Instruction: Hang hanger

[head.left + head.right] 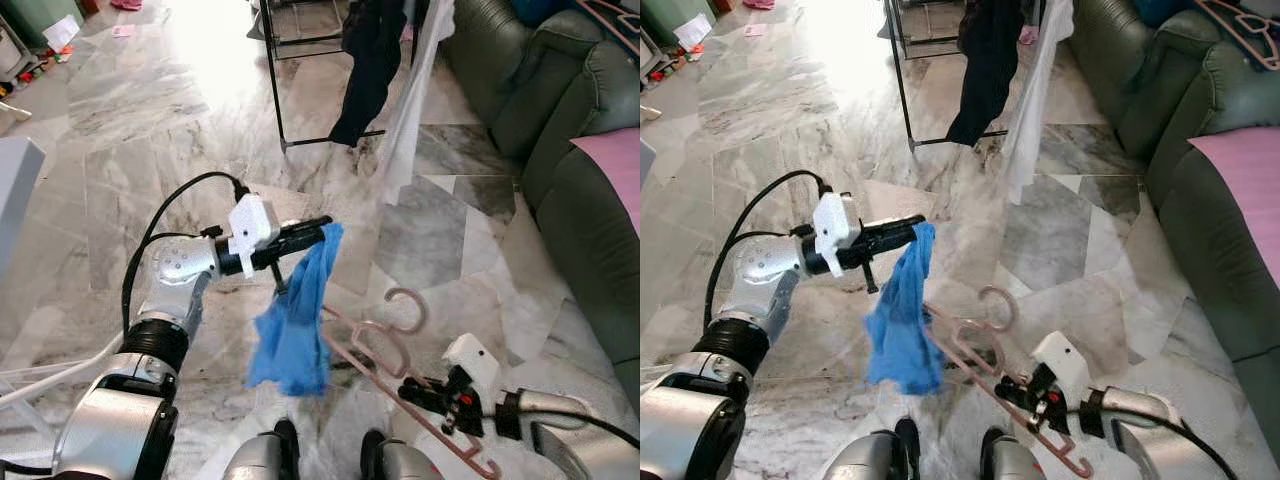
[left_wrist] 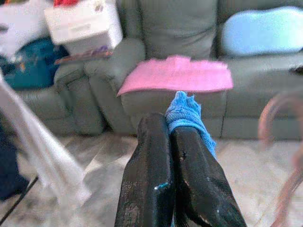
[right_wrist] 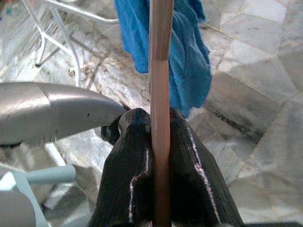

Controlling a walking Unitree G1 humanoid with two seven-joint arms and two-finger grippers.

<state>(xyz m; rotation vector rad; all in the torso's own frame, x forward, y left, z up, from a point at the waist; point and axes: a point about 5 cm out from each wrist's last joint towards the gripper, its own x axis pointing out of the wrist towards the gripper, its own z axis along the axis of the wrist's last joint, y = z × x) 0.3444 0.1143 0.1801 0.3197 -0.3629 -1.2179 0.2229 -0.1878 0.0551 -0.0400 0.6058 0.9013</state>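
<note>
Blue crumpled cloth [image 1: 295, 320] hangs limp from the tips of the left gripper [image 1: 318, 229], whose two long black fingers [image 2: 161, 179] are pressed together on the fabric's upper edge; the arm is raised and extended forward over the grey-veined marble floor [image 1: 150, 130]. Lower and to the right of that gripper, the right gripper [image 1: 415, 392] is clamped on a thin pink plastic clothes hanger [image 1: 385, 350], its fingers [image 3: 194, 175] closed on either side of one straight bar. The hanger lies tilted, its curled hook [image 1: 410, 305] pointing up and away from the right gripper, its far shoulder reaching to the hanging blue cloth; whether it touches the cloth cannot be told. Beyond the left gripper stands a black metal drying rack [image 1: 275, 90] carrying a dark navy garment [image 1: 365, 60] and a white garment [image 1: 415, 90]. A grey-green upholstered sofa [image 1: 570, 150] stands to the right of both grippers, with a flat pink cloth [image 1: 612, 165] lying on its seat.
</note>
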